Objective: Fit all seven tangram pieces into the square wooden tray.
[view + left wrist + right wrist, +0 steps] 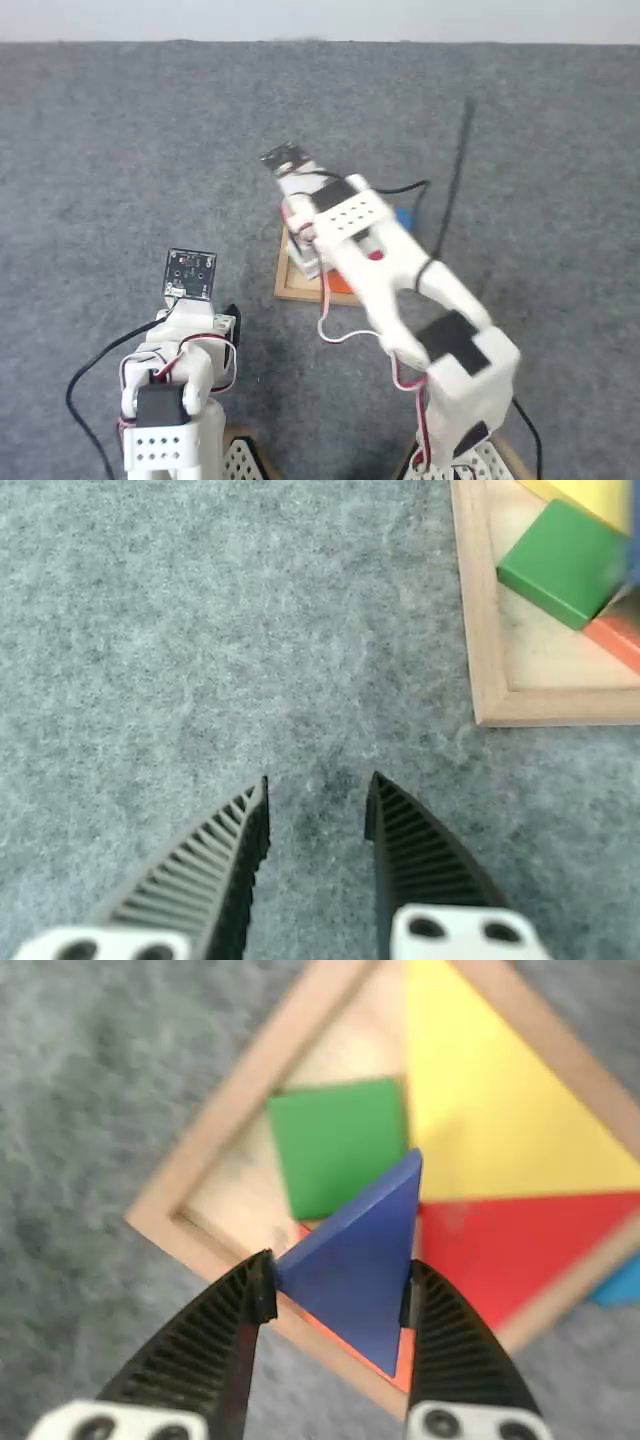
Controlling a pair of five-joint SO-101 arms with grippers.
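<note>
Right tool (338,1278): jaws part-way open and clamped on a dark blue triangle (360,1260), one ribbed finger on each side of it. The piece is gripped on opposite edges, with one tip pointing away from the tool.

The triangle sits over a corner region of the square wooden tray (288,292). It overlaps the near edge of a green square (335,1145), and an orange piece (345,1335) shows beneath it. Cannot tell whether the triangle touches the pieces below or is clear of them.

Tray contents, right wrist view:
- Green square lies flat near one corner, with bare wood between it and the rim on two sides.
- Large yellow triangle (490,1110) is edge to edge with the green square.
- Red triangle (500,1250) adjoins the yellow one.
- A light blue piece (622,1285) shows at the outer side of the rim.

High view: the tray is at the centre of the frame, largely covered by the right arm, which runs up from the lower right. The grey carpet-like worktop (120,150) spreads all around it. The left arm stands at lower left, its tool (228,318) left of the tray and apart from it.

Left tool (318,780): fingers spread, nothing between them, over bare grey worktop. One tray corner is just ahead of it.
</note>
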